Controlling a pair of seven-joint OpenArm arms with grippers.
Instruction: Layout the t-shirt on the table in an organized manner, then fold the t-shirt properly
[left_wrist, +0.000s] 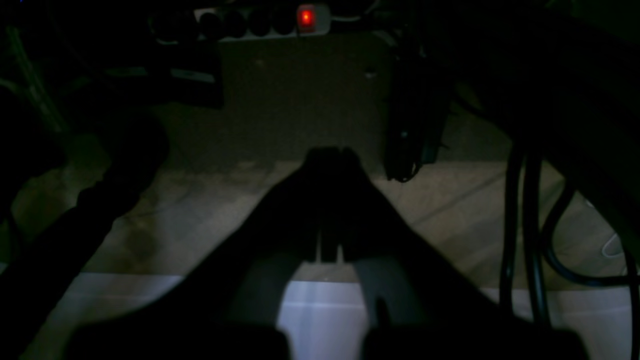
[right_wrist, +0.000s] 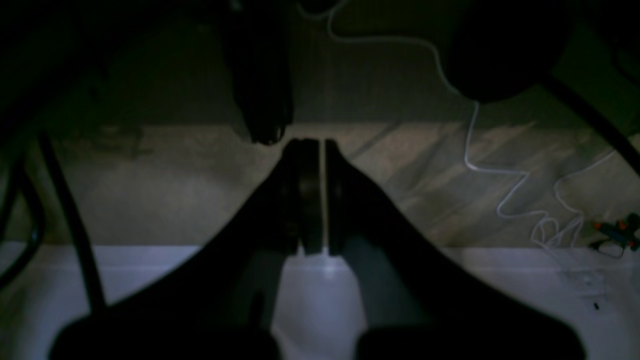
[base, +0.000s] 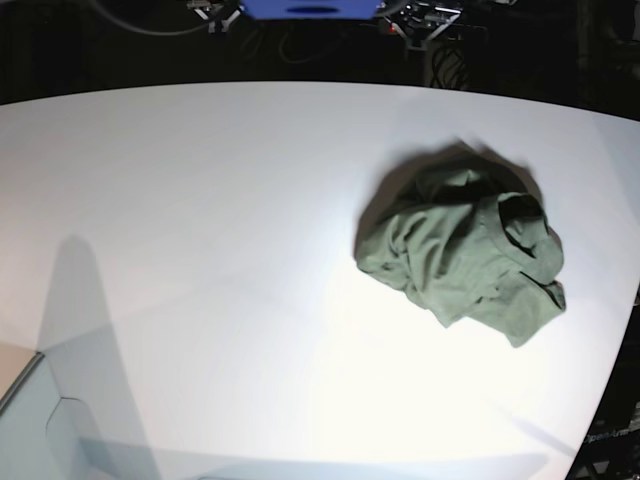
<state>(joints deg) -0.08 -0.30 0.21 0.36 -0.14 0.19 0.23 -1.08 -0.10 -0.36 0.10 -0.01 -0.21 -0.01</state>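
Note:
The olive-green t-shirt (base: 460, 252) lies crumpled in a heap on the right part of the white table (base: 200, 220), in the base view only. Both arms show at the top edge of that view. The dim left wrist view has my left gripper (left_wrist: 331, 152) with its dark fingers pressed together, shut on nothing, over floor beyond a pale surface. In the right wrist view my right gripper (right_wrist: 322, 145) is also shut, with only a thin slit between its fingers and nothing held. The shirt appears in neither wrist view.
A power strip with a red light (left_wrist: 305, 17) lies on the floor, with black cables (left_wrist: 520, 225) to the right. A white cord (right_wrist: 500, 170) snakes across the floor. The table's curved edge (base: 610, 380) runs close to the shirt's right side.

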